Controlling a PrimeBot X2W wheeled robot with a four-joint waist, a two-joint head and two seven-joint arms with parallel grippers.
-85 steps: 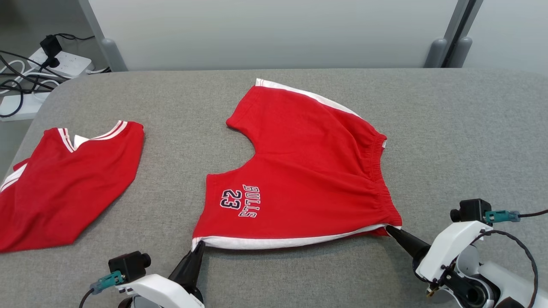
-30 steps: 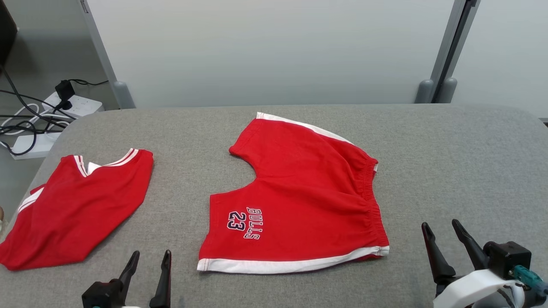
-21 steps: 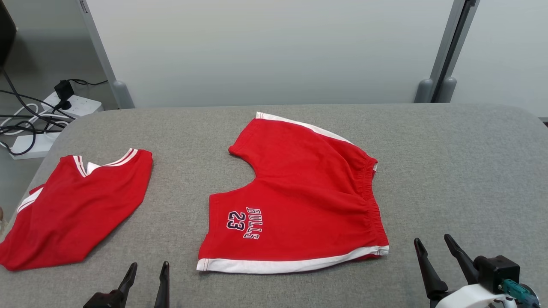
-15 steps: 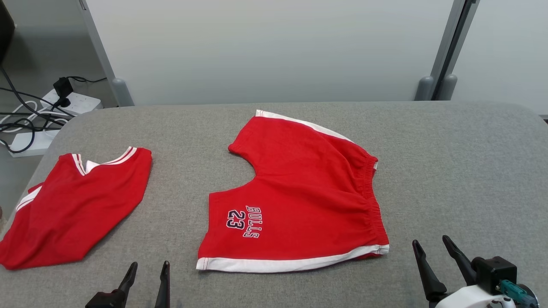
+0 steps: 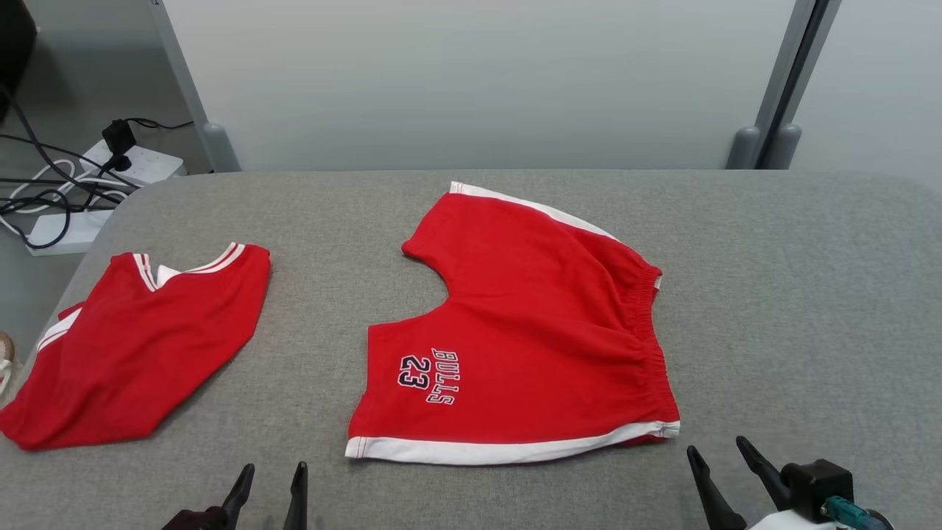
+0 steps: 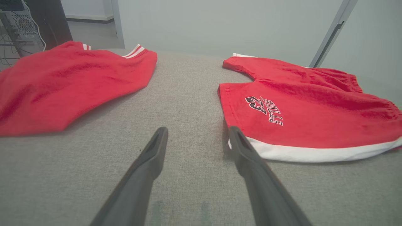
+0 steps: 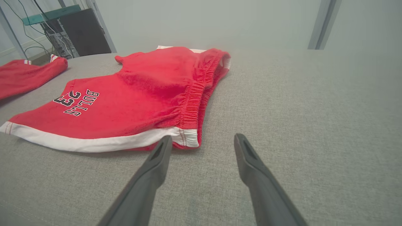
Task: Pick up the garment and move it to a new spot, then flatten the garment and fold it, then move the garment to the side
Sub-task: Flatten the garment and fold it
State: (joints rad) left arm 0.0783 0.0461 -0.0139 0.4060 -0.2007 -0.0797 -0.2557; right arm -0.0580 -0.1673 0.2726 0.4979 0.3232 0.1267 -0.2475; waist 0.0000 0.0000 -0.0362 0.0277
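The garment point(image 5: 530, 331) is a pair of red shorts with white side stripes and "BULLS 23" print, lying spread flat at the middle of the grey table point(image 5: 795, 294). It also shows in the left wrist view point(image 6: 307, 106) and the right wrist view point(image 7: 144, 94). My left gripper point(image 5: 272, 475) stands open at the bottom edge, left of the shorts' near leg hem, holding nothing. My right gripper point(image 5: 717, 456) is open near the bottom right, just off the waistband's near corner. Both sets of fingers point(image 6: 150, 157) point(image 7: 157, 163) hover over bare cloth-covered table.
A second red garment with white-striped collar point(image 5: 140, 338) lies at the table's left edge. Beyond the back left corner a power strip with cables point(image 5: 88, 177) sits on the floor. A pale wall panel and grey posts point(image 5: 780, 81) stand behind the table.
Both grippers let go of the shorts' near corners, opened and drew back toward the bottom edge. The camera has shifted a little, so the whole scene has slid slightly. The shorts lie unmoved.
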